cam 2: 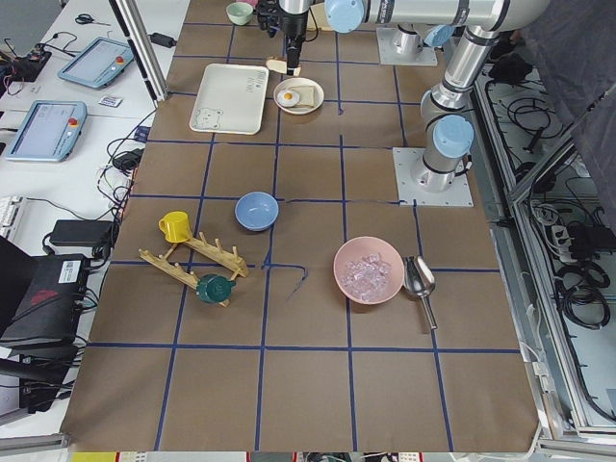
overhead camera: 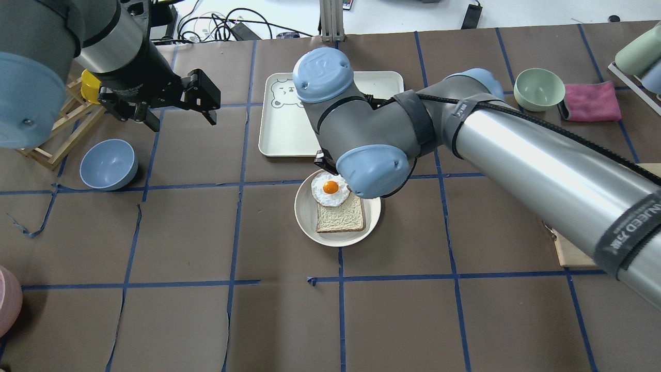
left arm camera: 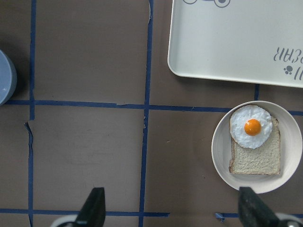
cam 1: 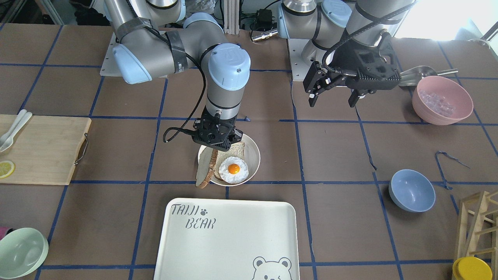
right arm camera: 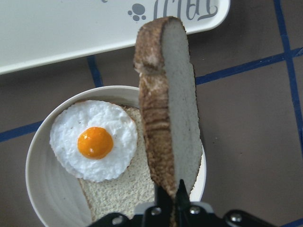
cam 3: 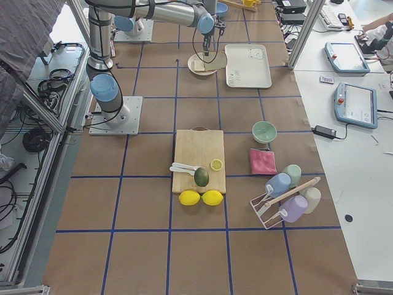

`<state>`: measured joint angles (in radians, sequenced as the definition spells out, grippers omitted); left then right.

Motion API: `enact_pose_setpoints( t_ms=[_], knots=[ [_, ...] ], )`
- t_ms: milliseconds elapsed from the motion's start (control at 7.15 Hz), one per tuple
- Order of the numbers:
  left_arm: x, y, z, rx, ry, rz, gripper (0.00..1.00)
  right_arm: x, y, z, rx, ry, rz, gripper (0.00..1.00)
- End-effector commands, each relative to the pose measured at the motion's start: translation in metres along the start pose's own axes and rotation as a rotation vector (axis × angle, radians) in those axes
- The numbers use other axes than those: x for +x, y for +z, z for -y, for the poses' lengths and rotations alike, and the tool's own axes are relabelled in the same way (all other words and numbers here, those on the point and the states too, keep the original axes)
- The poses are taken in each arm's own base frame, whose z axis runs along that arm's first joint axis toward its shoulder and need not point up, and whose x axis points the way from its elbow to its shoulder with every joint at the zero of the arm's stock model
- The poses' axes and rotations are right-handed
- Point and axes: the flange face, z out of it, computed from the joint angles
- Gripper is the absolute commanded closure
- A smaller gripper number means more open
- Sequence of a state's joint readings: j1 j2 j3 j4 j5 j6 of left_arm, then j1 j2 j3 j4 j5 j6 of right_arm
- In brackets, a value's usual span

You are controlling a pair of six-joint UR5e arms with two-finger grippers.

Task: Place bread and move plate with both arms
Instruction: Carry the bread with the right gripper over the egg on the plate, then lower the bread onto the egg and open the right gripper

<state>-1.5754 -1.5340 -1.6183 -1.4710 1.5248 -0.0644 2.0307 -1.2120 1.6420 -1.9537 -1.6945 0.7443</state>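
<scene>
Right gripper (right arm camera: pixel 173 195) jaws clamped on top end of bread (right arm camera: pixel 170 94); slice hanging edge-on over plate (right arm camera: pixel 45 189) rim, contact with plate not discernible. Toast (right arm camera: pixel 128 194) with fried egg (right arm camera: pixel 94 142) on top lying inside plate. Tray (right arm camera: pixel 57 28) just beside plate on bench (right arm camera: pixel 246 132). Left gripper (cam 1: pixel 333 100) jaws wide apart, empty, well apart from plate.

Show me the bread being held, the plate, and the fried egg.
bread (right arm camera: pixel 182 109), right wrist view, pale cut face.
plate (right arm camera: pixel 45 189), right wrist view, bare inner wall.
fried egg (right arm camera: pixel 95 142), right wrist view, yolk.
</scene>
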Motion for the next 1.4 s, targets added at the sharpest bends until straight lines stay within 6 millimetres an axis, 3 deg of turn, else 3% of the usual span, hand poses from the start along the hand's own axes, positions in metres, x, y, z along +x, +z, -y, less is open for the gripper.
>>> enact_pose_setpoints(
  t_ms=[0, 280, 559, 1259],
  knots=[
    [0.000, 0.000, 0.000, 0.000, 0.000, 0.000, 0.00, -0.027, 0.019, -0.013, -0.051, 0.067, 0.014, 1.00],
    [0.000, 0.000, 0.000, 0.000, 0.000, 0.002, 0.00, -0.031, 0.033, -0.012, -0.065, 0.062, 0.000, 1.00],
    [0.000, 0.000, 0.000, 0.000, 0.000, 0.002, 0.00, -0.029, 0.016, -0.011, -0.071, 0.053, -0.011, 1.00],
    [0.000, 0.000, 0.000, 0.000, 0.000, 0.000, 0.00, -0.024, 0.039, -0.025, -0.130, 0.063, -0.021, 1.00]
  ],
)
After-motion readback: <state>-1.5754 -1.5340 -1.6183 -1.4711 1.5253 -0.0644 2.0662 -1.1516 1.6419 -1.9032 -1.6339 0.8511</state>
